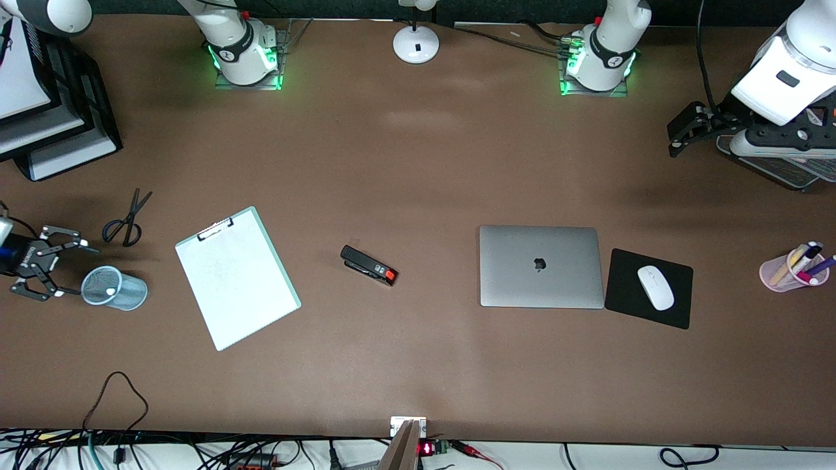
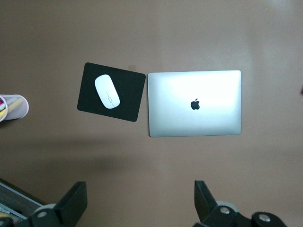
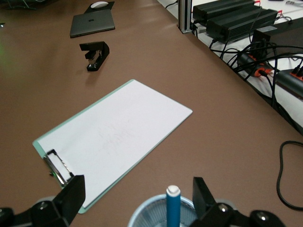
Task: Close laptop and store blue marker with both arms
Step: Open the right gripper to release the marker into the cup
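Clipboard: a pale-green clipboard (image 1: 238,279) carrying a white sheet lies flat nearest the front camera of the desk items, its metal clip at the end farther from that camera
Laptop: the silver-grey slim laptop (image 1: 541,266) lies closed and flat on the brown table (image 1: 418,163), dark apple logo up, toward the left arm's end
Mouse pad: a black mouse pad (image 1: 648,288) sits just beside the laptop, tilted, with a white mouse (image 1: 655,287) on it
Mesh cup: a light-blue wire-mesh cup (image 1: 114,288) stands at the right arm's end of the table; inside it the slim blue marker (image 3: 173,207) stands upright, white end up
Right gripper: the black right gripper (image 1: 40,270) hangs beside and over the mesh cup, jaws spread wide on either side of the marker's top in the right wrist view, gripping nothing
Pen cup: a translucent pink cup (image 1: 793,269) at the left arm's end holds purple and yellow pens
Stapler: a black stapler with a red tip (image 1: 368,265) lies between clipboard and laptop
Scissors: black-handled scissors (image 1: 127,219) lie farther from the front camera than the mesh cup
Left gripper: the black left gripper (image 1: 686,130) hangs over bare table, jaws apart and empty, the laptop and mouse pad below in its wrist view
Trays: stacked black paper trays (image 1: 59,124) holding white sheets sit at the right arm's end
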Available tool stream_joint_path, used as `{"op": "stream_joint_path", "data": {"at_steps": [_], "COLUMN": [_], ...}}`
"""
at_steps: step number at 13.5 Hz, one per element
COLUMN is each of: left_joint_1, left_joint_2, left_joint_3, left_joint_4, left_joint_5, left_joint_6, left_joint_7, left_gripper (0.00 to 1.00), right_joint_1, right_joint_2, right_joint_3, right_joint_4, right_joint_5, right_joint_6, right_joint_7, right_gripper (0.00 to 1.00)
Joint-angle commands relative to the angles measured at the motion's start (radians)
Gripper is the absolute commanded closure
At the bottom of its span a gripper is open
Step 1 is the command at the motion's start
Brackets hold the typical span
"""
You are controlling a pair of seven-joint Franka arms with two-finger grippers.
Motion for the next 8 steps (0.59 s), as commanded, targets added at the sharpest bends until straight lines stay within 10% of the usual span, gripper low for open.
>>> {"op": "stream_joint_path", "data": {"at_steps": [1,8], "left_joint_1": [0.007,0.007], "left_joint_2": [-0.008,-0.006], "left_joint_3": [0.001,0.003], "left_joint_4": [0.004,0.002], "left_joint_5": [-0.015,-0.015], "left_joint_6": [-0.002,-0.002], "left_joint_7": [0.025,0.025], "left_gripper": [0.00,0.00], "right_joint_1": [0.037,0.240], "right_joint_2": [-0.105,-0.299], "right_joint_3": [0.009,0.007], "right_joint_4": [0.014,0.068], "right_joint_5": [-0.099,-0.268], "right_joint_6": [-0.033,-0.109], "right_joint_7": [0.175,0.704], "right_gripper": [0.00,0.00]}}
